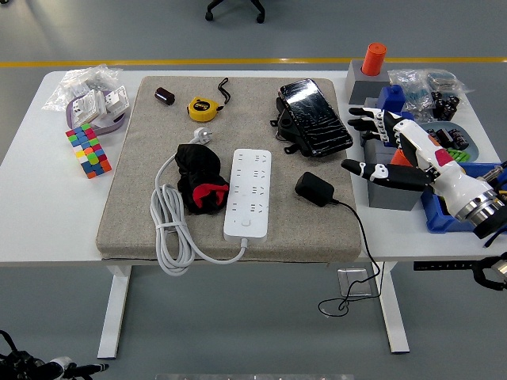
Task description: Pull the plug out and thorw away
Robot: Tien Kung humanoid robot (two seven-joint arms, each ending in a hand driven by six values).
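A white power strip [248,192] lies in the middle of the grey mat [142,190], and nothing is plugged into its sockets. A black adapter plug [314,189] lies on the mat just right of the strip. Its thin black cable [362,237] runs off the table's front edge. My right hand [360,142] hovers open to the right of the plug, over a grey box [394,192], with its fingers spread and its thumb pointing left. It touches nothing. A small part of my left hand [36,368] shows low in the bottom-left corner, below the table.
A black and red glove [202,180] and the coiled white cord [170,229] lie left of the strip. At the back of the mat are a black pouch [314,117] and a yellow tape measure [201,108]. A colour cube [89,150] sits far left, a blue bin [444,215] far right.
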